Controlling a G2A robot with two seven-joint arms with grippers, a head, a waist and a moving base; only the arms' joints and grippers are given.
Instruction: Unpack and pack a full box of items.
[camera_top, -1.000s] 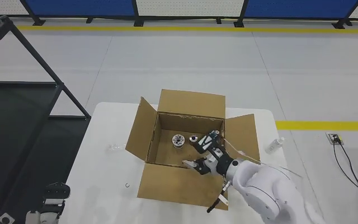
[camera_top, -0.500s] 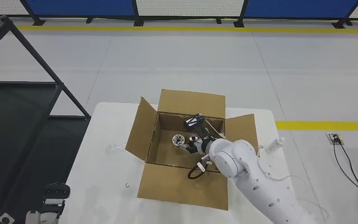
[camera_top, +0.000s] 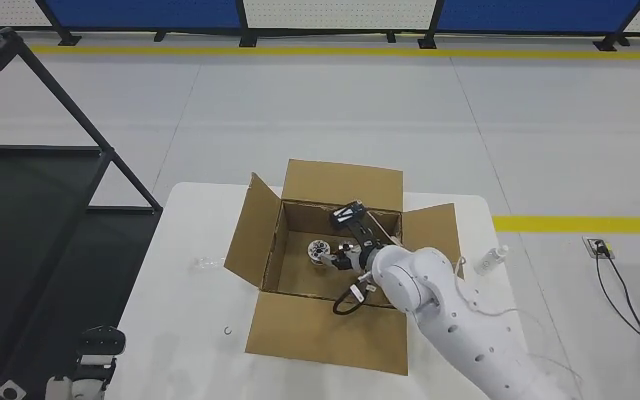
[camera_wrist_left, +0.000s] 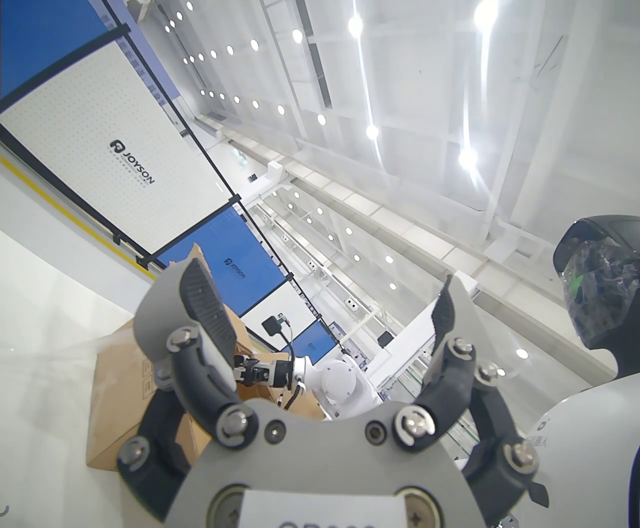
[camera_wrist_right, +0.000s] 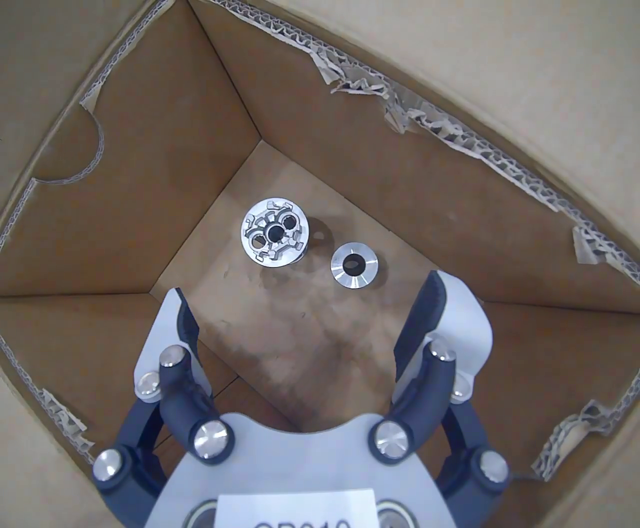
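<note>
An open cardboard box (camera_top: 300, 325) stands on the white table (camera_top: 190, 310). On its floor lie a toothed metal disc (camera_wrist_right: 275, 236), also seen from above (camera_top: 318, 250), and a smaller metal ring (camera_wrist_right: 354, 266). My right gripper (camera_wrist_right: 307, 310) hangs inside the box, open, just short of both parts and holding nothing. From above, the right gripper (camera_top: 341, 259) is beside the disc and covers the ring. My left gripper (camera_wrist_left: 325, 300) is open and empty, tilted up toward the ceiling, off to the side of the box (camera_wrist_left: 120, 385).
A small clear bottle (camera_top: 491, 259) lies on the table right of the box. A clear scrap (camera_top: 207, 263) and a small ring (camera_top: 229, 331) lie to its left. The box flaps stand out on all sides. A black frame (camera_top: 60, 180) stands left of the table.
My right gripper has swung from the box's near side down and further in, ending beside the metal disc. In the last half second it barely shifted.
</note>
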